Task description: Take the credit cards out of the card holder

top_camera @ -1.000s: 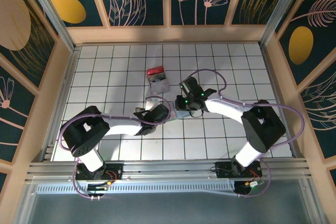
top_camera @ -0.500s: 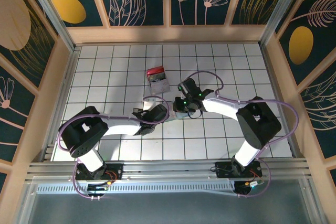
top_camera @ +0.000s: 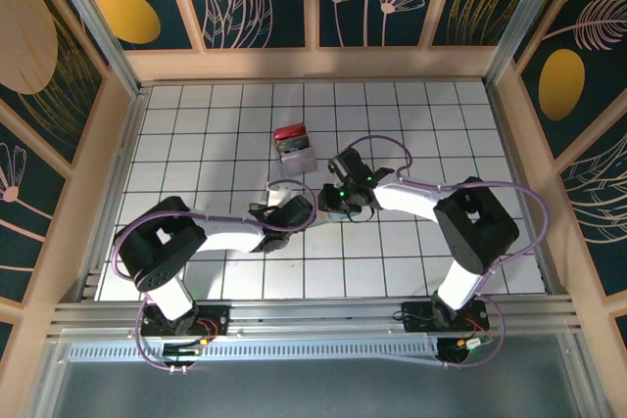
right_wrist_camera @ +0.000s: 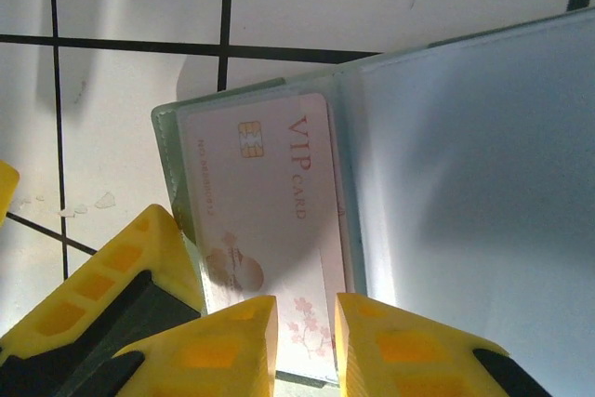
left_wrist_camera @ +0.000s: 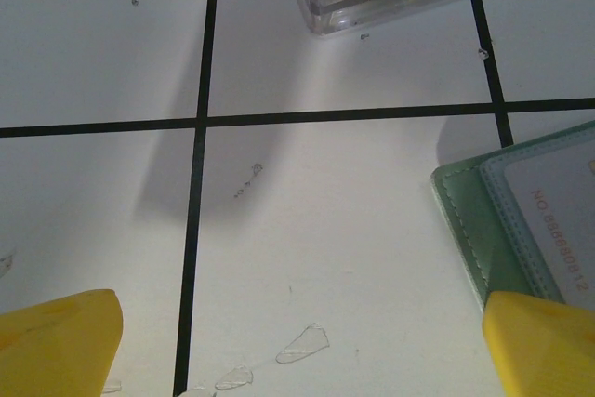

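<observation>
Arms reach out from the near edge of the table (top_camera: 196, 124) and meet in the middle, the left one from the left and the right one from the right. Between their tips, in the middle of the table, lies the card holder (right_wrist_camera: 446, 183), opened flat like a little book. The left gripper (left_wrist_camera: 302, 346) is just to the left of it, down low over the white tiles. Its two yellow fingers are spread wide apart with nothing between them, and the right one hangs over the green corner of the holder. The right gripper (right_wrist_camera: 306, 323) is over the near edge of the holder's green leaf. Its fingers are close together with just a thin gap, right above the near end of a pink and white card (right_wrist_camera: 270, 202) that says VIP and has a small gold chip. I cannot tell if they are pinching the card or only hanging over it. The card sits in its pocket on the green leaf, so it is not out yet. The other leaf is blue-grey, and I cannot tell if a card hides in there. A bit farther back stands a red-topped block (top_camera: 292, 144) with a clear bottom. So I think the job is just starting: the holder is open, but the VIP card has yet to be pulled out and put on the table.
</observation>
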Tool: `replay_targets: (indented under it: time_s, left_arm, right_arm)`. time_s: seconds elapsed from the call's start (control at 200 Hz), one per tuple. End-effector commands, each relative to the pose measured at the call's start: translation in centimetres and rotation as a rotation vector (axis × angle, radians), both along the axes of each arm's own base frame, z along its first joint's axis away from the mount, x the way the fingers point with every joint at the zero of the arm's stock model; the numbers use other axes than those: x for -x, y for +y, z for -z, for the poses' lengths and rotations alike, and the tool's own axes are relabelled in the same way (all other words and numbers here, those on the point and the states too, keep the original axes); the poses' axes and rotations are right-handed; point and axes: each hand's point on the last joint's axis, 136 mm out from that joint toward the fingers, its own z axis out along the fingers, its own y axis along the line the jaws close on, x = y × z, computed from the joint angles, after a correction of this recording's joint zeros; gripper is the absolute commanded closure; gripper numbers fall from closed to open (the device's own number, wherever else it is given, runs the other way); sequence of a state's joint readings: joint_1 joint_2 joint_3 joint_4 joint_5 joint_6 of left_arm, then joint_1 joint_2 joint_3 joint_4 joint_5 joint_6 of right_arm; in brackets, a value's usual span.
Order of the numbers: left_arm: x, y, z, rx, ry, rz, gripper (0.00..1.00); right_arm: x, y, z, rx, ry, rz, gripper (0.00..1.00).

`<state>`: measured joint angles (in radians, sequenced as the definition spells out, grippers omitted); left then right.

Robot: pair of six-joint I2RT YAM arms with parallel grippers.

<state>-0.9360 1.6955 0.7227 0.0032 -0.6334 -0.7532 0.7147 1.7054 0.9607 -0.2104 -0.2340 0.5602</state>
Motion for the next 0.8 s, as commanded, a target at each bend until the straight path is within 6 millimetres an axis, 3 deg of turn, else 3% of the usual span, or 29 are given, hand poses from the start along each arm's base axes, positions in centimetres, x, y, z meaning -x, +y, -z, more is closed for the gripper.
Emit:
replay_targets:
  time_s: [0.0, 0.51, 0.796]
  left_arm:
    - [0.2, 0.3, 0.5, -0.013, 0.019, -0.004, 0.01]
    - [0.4, 0.7, 1.5, -0.049, 0.040, -0.003, 0.01]
    - [0.6, 0.8, 1.8, -0.055, 0.050, 0.000, 0.01]
  right_arm:
    - [-0.4, 1.1, -0.1, -0.027, 0.001, -0.008, 0.75]
    - [-0.2, 1.0, 1.8, -0.007, 0.039, -0.002, 0.70]
    - [-0.2, 2.3, -0.6, -0.126, 0.021, -0.033, 0.76]
